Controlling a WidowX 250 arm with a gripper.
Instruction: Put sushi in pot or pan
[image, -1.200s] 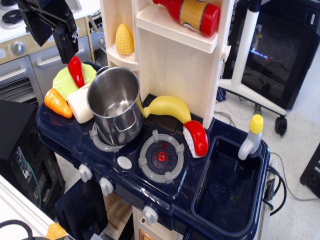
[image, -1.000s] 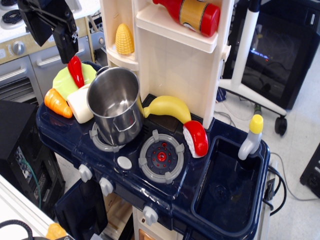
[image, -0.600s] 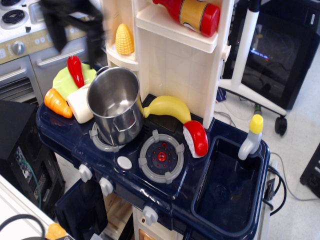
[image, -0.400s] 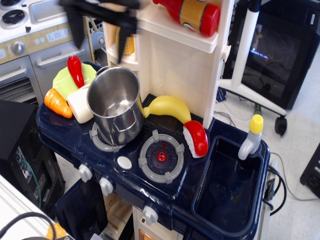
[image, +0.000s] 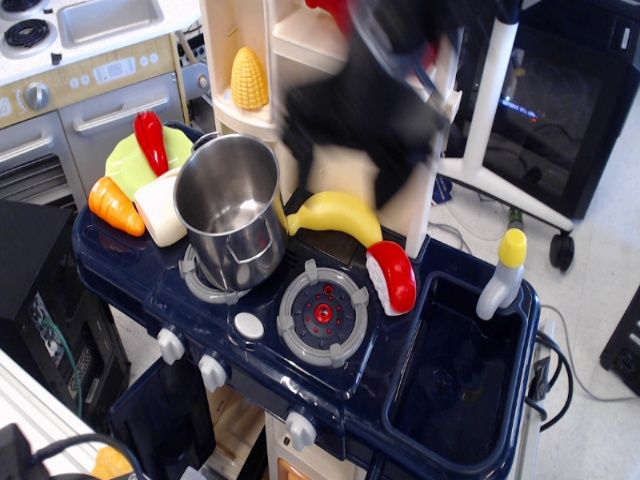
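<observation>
Toy stovetop (image: 200, 300) — sushi (image: 392, 277), glossy red top, white base

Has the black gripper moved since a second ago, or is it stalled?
Yes. The gripper has swung right, from above the green plate across the cream shelf tower, and now blurs above the yellow banana.

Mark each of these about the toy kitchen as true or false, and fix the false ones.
1. The sushi is inside the steel pot. False: it lies on the stovetop beside the banana.
2. The pot stands on the left burner. True.
3. The gripper is sharply in focus. False: it is a dark motion blur above the banana.
4. The corn sits on a shelf. True.
5. The carrot is in the sink. False: it lies left of the pot.
</observation>
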